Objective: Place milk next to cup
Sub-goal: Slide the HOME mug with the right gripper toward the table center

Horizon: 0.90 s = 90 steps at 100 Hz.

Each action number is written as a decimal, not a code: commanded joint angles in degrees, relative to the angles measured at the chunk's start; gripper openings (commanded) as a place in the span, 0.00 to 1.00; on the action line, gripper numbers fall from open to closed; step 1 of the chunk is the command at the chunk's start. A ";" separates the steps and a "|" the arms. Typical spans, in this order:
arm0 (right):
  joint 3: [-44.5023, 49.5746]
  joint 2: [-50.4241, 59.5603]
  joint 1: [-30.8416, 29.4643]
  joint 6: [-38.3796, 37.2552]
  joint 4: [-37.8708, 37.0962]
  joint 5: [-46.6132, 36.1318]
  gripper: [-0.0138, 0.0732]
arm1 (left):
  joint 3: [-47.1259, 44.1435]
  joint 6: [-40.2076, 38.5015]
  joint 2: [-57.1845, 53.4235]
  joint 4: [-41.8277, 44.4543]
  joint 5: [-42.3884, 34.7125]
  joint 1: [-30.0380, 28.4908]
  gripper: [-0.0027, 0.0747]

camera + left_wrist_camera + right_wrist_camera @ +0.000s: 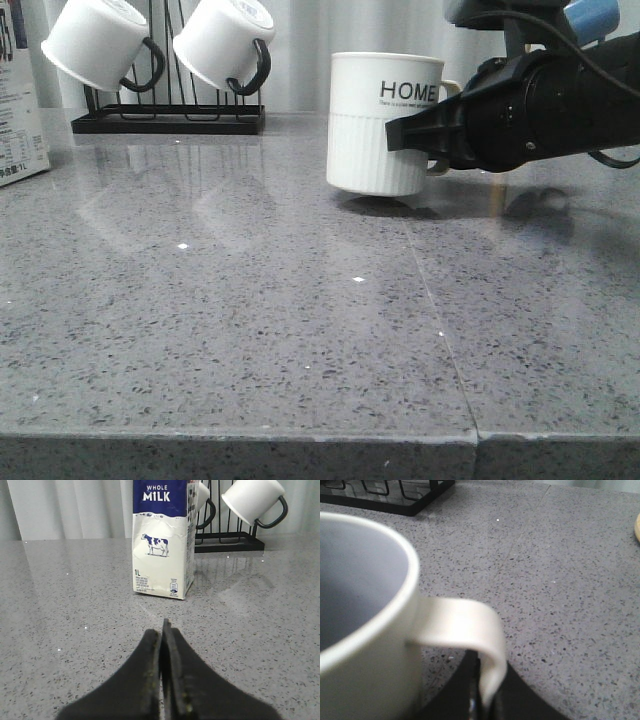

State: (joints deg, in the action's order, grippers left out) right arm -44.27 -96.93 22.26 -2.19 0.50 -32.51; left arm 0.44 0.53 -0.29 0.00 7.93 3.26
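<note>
The cup [385, 120], a white mug lettered "HOME" with a ribbed lower half, is held just above mid-table in the front view. My right gripper [415, 130] reaches in from the right and is shut on the cup's white handle [470, 625]; in the right wrist view the right gripper [487, 690] pinches the handle's lower bend. The milk [162, 540], a white carton with a dark blue top and a cow picture, stands upright ahead of my left gripper [162, 630], which is shut on nothing. At the front view's far left edge only a strip of the milk [20, 120] shows.
A black wire rack [165, 120] at the back left holds two white mugs [100, 40] with black handles. Part of a blue object [590, 15] shows at the top right. The table's front edge [320, 437] runs across the bottom.
</note>
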 commanded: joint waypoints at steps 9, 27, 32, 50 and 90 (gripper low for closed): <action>-1.75 2.31 0.15 0.31 -1.69 -5.60 0.09 | -3.52 -0.53 -1.75 0.00 -4.49 0.40 0.01; -1.75 2.31 0.15 0.31 -2.33 -5.60 0.11 | -3.52 -0.53 -1.75 0.00 -4.49 0.40 0.01; -1.75 2.31 0.15 0.31 -2.33 -5.60 0.13 | -3.52 -0.53 -1.75 0.00 -4.49 0.40 0.01; -1.75 2.31 0.15 0.26 -2.33 -5.41 0.31 | -3.52 -0.53 -1.75 0.00 -4.49 0.40 0.01; -0.80 4.09 0.15 0.26 -2.28 -4.33 0.39 | -3.52 -0.53 -1.75 0.00 -4.49 0.40 0.01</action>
State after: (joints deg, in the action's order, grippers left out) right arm -44.15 -96.46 22.26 -2.19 -1.52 -32.52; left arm 0.44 0.53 -0.29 0.00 7.93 3.26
